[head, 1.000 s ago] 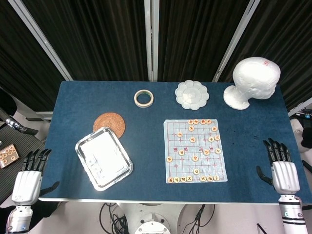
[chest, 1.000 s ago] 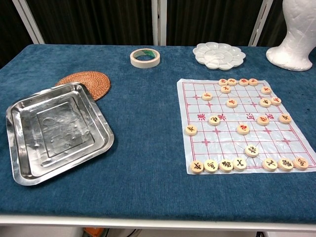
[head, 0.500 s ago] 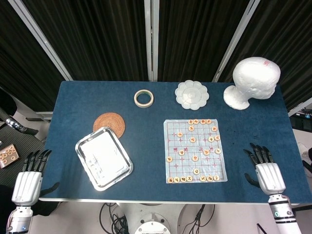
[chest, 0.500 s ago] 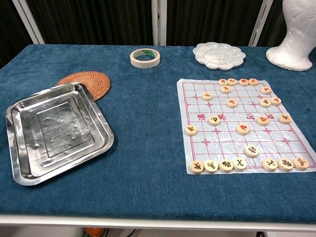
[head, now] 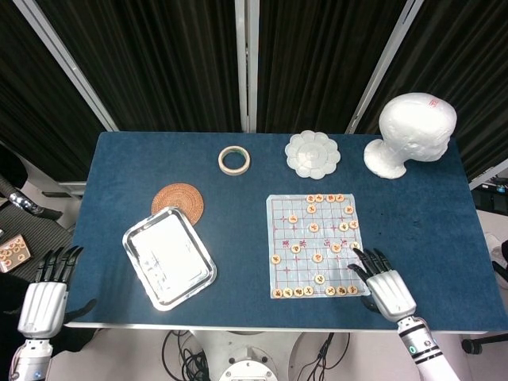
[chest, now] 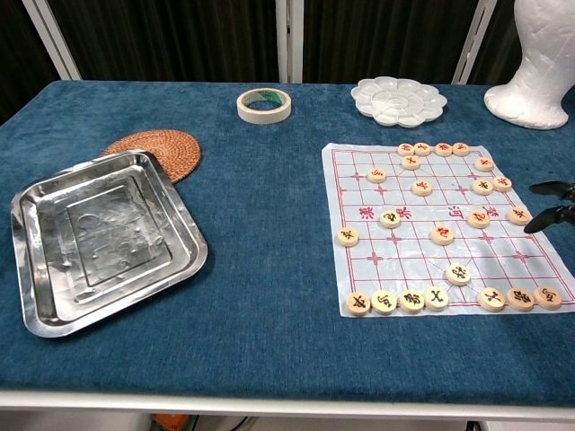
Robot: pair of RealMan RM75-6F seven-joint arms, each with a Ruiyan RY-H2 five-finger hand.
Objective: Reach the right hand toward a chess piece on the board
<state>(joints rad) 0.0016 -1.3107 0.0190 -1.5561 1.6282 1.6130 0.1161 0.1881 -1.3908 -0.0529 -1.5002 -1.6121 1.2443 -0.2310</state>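
Reaching over the chess board (head: 317,248) corner, the right hand (head: 387,287) has spread, empty fingers.
Risk: fingertips (chest: 546,188) can knock crowded pieces (head: 349,226) at 10 o'clock.

Shiny metal tray (chest: 54,305), matt blue cloth table (chest: 260,296), woven coaster (chest: 153,144).

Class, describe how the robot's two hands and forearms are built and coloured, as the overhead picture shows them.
Both the right hand and the left hand have slim black fingers on a boxy, silvery-white palm shell. Each joins a white, rounded wrist section; the right one carries a small dark marking, too small to read. In the chest view only black fingertips show at the right edge.
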